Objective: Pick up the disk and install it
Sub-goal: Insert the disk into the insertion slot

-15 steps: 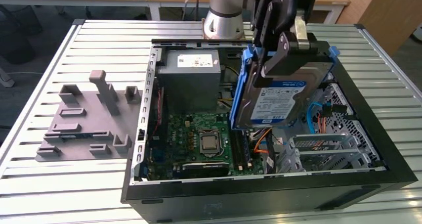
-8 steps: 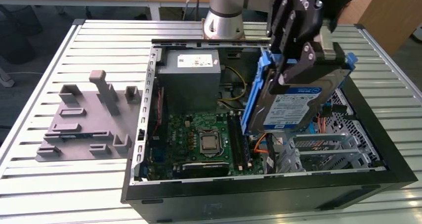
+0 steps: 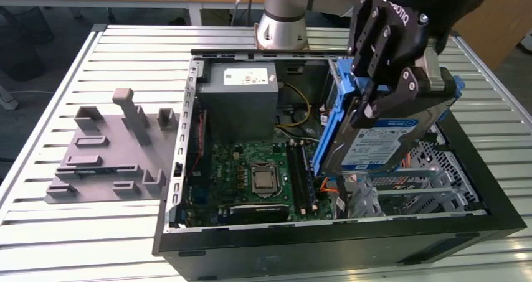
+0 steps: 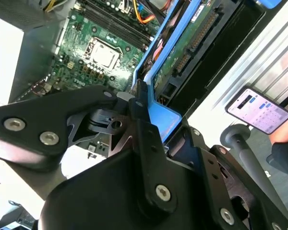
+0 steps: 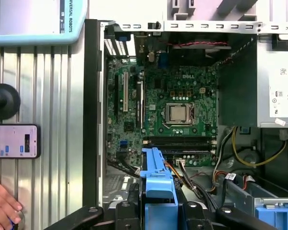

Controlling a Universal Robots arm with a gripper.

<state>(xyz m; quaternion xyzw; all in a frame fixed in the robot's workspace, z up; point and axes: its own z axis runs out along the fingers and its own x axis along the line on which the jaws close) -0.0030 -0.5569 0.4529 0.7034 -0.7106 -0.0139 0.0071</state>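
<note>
Claw (image 3: 389,98) and disk (image 3: 384,146) sit nearest to us: the black fingers are clamped on the upper edge of the disk's blue bracket (image 3: 331,117). The drive hangs below them on edge and slightly tilted, its label turned toward the exterior camera. We judge that it is carried edge-down so that it lines up with the silver drive cage (image 3: 415,188) beneath it, which sits inside the open computer case (image 3: 332,244) on the exterior view's right. The lower edge is just above the cage, and we cannot tell whether the two touch. To us the pick-up looks done and the seating not yet done

Further in, the motherboard (image 3: 258,176) lies flat on the case floor. The grey power supply (image 3: 241,98) fills the far corner, apart from the disk. Outside the case, a grey moulded fixture (image 3: 108,151) rests on the slatted tabletop (image 3: 50,232) at the exterior view's left

The exterior view gives us the label face and the lean of the drive. The second wrist view adds the other face, a green circuit board (image 4: 187,48) with its connectors, and shows the bracket pinched between the fingers. The first wrist view looks past the bracket straight down onto the motherboard. Beside the case it adds a phone (image 5: 14,141) with a person's hand (image 5: 2,206) near it
</note>
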